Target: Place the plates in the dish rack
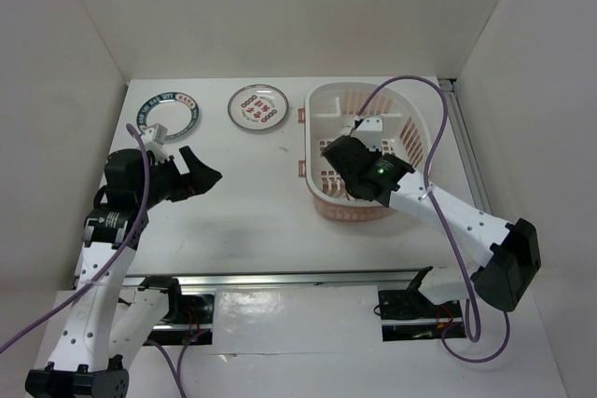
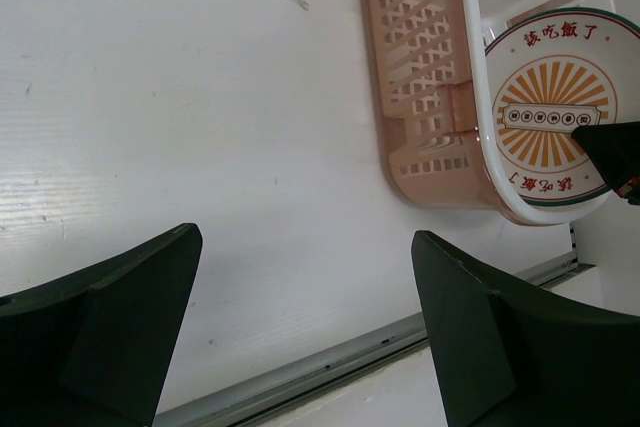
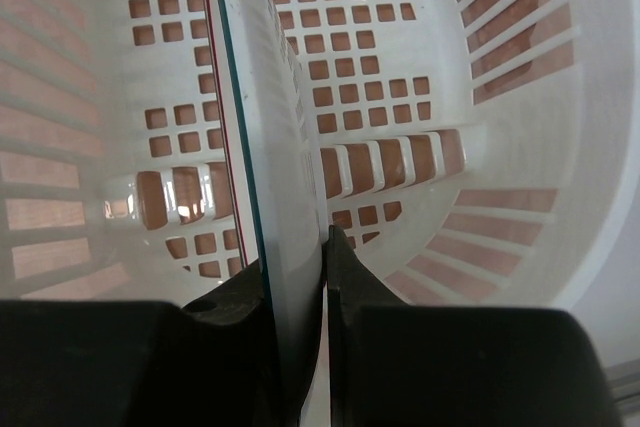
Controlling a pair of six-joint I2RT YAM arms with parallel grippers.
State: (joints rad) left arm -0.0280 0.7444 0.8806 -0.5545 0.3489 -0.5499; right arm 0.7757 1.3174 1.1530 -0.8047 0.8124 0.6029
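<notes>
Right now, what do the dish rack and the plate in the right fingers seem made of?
Dish rack: likely moulded plastic, semi-gloss; thin slotted walls, white over peach-pink. Sunburst plate: glossy glazed ceramic or melamine, unclear which; smooth white face, printed orange rays.

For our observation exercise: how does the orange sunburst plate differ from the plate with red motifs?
The sunburst plate stands on edge at the dish rack; the red-motif plate lies flat on the table. The right arm's jaws clamp the sunburst plate; nothing touches the red-motif plate. Both are round and white.
</notes>
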